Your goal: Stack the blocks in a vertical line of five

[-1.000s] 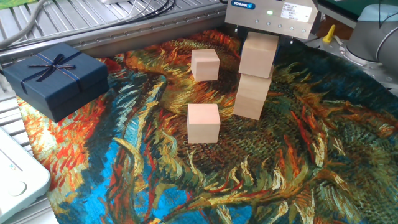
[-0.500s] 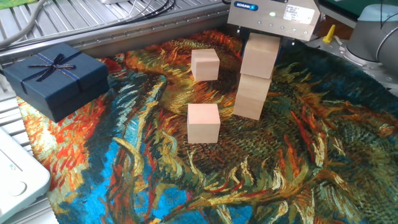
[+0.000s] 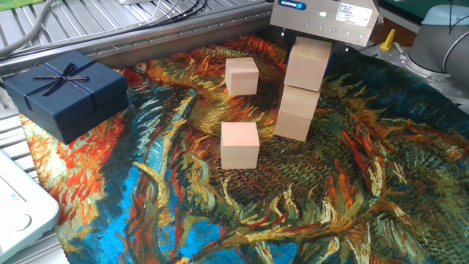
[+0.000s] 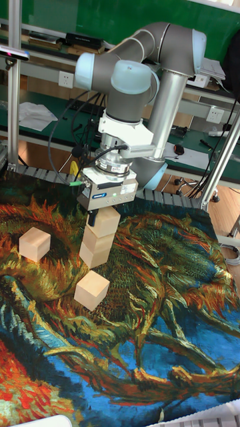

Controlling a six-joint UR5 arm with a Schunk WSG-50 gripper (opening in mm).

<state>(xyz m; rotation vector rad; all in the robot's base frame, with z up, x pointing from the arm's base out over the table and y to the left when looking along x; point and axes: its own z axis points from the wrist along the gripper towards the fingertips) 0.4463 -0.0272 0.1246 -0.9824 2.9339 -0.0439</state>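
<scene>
My gripper (image 3: 308,50) hangs at the back of the cloth, its fingers on either side of a pale wooden block (image 3: 306,67). That block sits on top of another block (image 3: 297,113), shifted a little right of it. In the tall fixed view the gripper (image 4: 105,217) holds the top block (image 4: 107,223) of the same column. Two loose blocks stand apart on the cloth: one to the left of the stack (image 3: 241,75) and one in front of it (image 3: 239,144). A fifth block is at the bottom of the stack.
A dark navy gift box (image 3: 66,89) with a ribbon bow sits at the cloth's left edge. The painted cloth (image 3: 352,191) covers the table. A white device (image 3: 18,202) lies at the front left. Metal rails and cables run along the back.
The gripper and the block in it have shifted slightly right and up. The two loose blocks and the lower blocks have not moved.
</scene>
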